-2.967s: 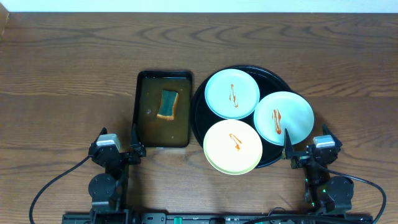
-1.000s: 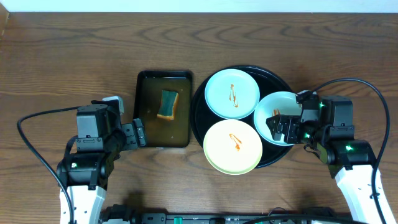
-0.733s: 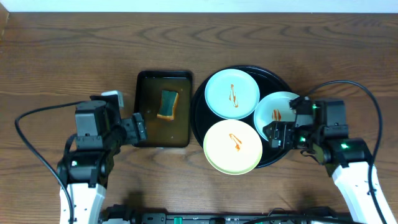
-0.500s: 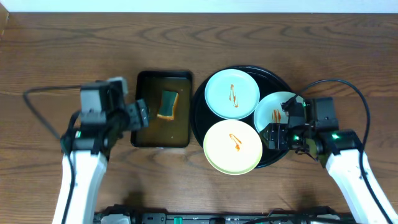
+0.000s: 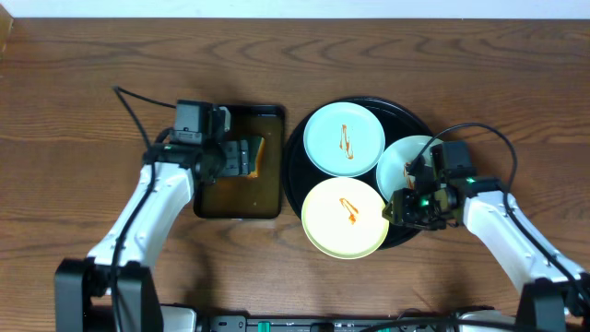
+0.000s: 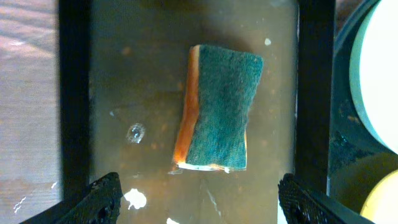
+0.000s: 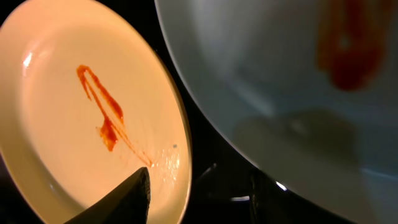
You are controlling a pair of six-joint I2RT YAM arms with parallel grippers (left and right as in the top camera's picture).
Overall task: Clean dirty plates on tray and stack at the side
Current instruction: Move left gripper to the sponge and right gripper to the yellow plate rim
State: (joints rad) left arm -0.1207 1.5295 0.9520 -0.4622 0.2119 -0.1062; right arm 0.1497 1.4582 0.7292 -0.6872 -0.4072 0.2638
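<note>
- The glossy black tray [image 5: 411, 116] sits right of the table's [image 5: 92, 74] middle, toward the near edge. All three plates lie on it, each with an orange-brown sauce streak.
- The cream-yellow plate [image 5: 344, 219] overhangs the tray's near rim. One mint-blue plate [image 5: 344, 138] lies at the tray's far side, and the second mint-blue plate [image 5: 413, 159] is at its right rim, close beside the cream one.
- The right gripper [image 5: 406, 205] hangs low over the gap between those two plates, fingers spread and holding nothing.
- The left gripper [image 6: 199, 186] hovers over the rectangular pan [image 6: 71, 93] of brownish liquid. Its jaws are wide apart on either side of the green-and-orange sponge [image 6: 217, 112], without touching it.
- The plates look light, rigid and glazed, so probably slippery and likely to chip if dropped. The best hold is probably the raised rim where it overhangs, clear of the sauce.
- The sponge looks soft and waterlogged. It should be pinched across its narrow width, and will likely squash and drip.
</note>
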